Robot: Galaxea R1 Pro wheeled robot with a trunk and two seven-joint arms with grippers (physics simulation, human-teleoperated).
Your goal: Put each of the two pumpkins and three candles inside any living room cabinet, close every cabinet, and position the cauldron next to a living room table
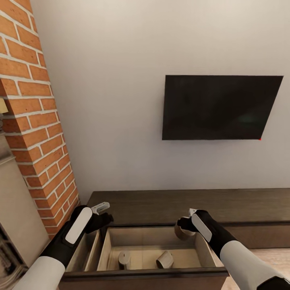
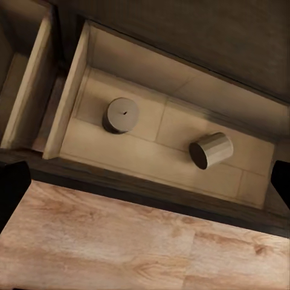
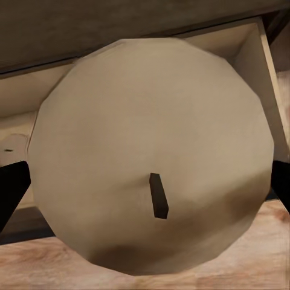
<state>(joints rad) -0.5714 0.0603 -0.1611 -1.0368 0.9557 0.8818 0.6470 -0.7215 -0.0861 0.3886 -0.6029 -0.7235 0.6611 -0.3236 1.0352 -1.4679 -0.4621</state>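
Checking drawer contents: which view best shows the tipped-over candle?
Left wrist view: the tipped-over candle lies on its side, unobstructed, beside the upright candle. Head view shows it smaller. Right wrist view shows the held candle instead.

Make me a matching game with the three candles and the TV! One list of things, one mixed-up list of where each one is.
Things:
1. upright candle
2. tipped candle
3. third candle
4. television

Places:
A. on the wall
B. lying on its side in the drawer
C. held by the right gripper
D. standing in the drawer

Pairs: 1-D, 2-B, 3-C, 4-A
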